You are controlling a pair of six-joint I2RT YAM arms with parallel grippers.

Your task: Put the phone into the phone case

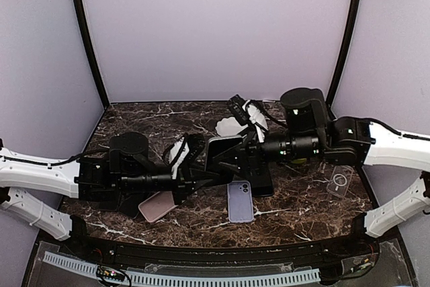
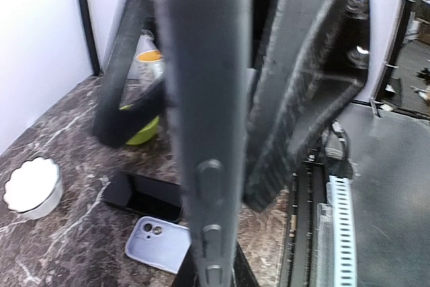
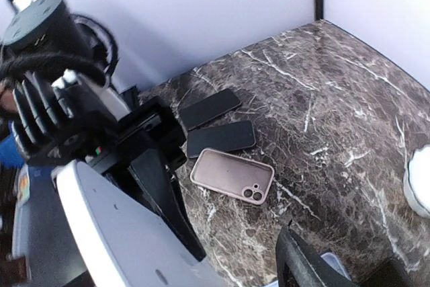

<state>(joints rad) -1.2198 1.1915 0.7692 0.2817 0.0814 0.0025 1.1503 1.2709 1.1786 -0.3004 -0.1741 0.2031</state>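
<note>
One phone is pinched edge-on by the left gripper just above the lavender case; the right gripper is open. A drop could be caused by uneven pulling.

A white scalloped bowl sat toward the back of a dark marble table. Well in front of the bowl lay a lavender phone case, camera side up, with a black open box just beside it on the bowl's side. A pink phone case lay front-left of the bowl and a clear case front-right. A lime-green cup stood farther to the bowl's right.
</note>
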